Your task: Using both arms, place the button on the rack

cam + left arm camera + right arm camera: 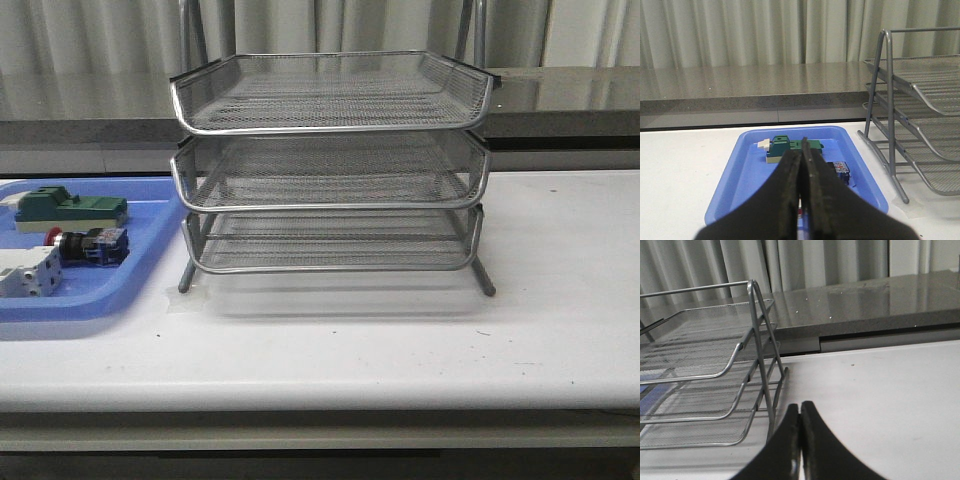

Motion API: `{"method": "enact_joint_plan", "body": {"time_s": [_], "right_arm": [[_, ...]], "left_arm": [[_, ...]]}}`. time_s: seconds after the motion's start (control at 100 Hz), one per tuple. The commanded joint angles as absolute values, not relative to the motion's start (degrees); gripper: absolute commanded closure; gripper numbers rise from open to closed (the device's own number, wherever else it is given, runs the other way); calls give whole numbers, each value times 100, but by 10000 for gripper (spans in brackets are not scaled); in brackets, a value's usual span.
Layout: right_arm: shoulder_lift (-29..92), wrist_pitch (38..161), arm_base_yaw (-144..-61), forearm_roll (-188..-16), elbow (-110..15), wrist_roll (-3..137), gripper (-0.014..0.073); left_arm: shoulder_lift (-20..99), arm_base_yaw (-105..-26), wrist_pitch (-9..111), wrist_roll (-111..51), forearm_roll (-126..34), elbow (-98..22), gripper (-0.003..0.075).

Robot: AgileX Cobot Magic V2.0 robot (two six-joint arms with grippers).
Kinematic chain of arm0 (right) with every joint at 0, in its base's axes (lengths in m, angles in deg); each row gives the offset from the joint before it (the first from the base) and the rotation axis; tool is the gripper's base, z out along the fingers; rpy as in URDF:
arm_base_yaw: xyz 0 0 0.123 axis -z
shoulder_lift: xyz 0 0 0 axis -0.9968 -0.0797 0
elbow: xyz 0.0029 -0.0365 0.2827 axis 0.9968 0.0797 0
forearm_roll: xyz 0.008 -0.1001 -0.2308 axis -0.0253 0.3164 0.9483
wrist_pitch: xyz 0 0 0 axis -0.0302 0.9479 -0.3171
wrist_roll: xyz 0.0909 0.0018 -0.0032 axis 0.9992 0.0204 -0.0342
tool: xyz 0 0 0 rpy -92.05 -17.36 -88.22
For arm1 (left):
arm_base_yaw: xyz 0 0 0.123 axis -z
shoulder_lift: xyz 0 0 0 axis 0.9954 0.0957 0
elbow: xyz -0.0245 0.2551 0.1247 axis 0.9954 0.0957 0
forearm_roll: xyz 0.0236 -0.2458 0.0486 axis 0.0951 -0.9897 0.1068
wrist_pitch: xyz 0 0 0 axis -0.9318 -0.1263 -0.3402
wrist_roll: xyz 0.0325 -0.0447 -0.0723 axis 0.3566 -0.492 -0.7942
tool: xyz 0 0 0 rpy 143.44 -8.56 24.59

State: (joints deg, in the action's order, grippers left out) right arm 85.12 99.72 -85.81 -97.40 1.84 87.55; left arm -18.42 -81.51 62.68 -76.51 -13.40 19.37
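Observation:
The button (88,245), with a red cap, black body and blue rear block, lies in the blue tray (120,300) at the left of the table. In the left wrist view its blue block (840,170) shows just past the fingers. The silver three-tier wire rack (330,165) stands mid-table, all tiers empty. It also shows in the left wrist view (920,125) and the right wrist view (705,370). My left gripper (803,155) is shut and empty, raised in front of the tray. My right gripper (800,407) is shut and empty, raised in front of the rack. Neither arm shows in the front view.
In the blue tray a green block (70,208) lies behind the button and a white terminal block (28,272) in front of it. A grey stone ledge (560,100) and curtains run behind the table. The table's front edge (320,400) is near.

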Motion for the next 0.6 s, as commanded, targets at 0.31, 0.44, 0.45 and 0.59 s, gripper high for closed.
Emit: {"method": "enact_joint_plan", "body": {"time_s": [0.31,0.44,0.45,0.59], "right_arm": [[5760,10952,-8580,-10396,-1893,8738,654],[5125,10706,-8580,-11087,-1894,8738,654],[5093,10706,-8580,-11179,-1894,8738,654],[4481,10730,-8580,-12094,-1894,8738,654]], "left_arm": [[-2027,-8171,6725,-7688,-1380,2195,740],[-2027,-8171,6725,-7688,-1380,2195,740],[-2027,-8171,6725,-7688,-1380,2195,740],[-2027,-8171,6725,-7688,-1380,2195,740]]}}
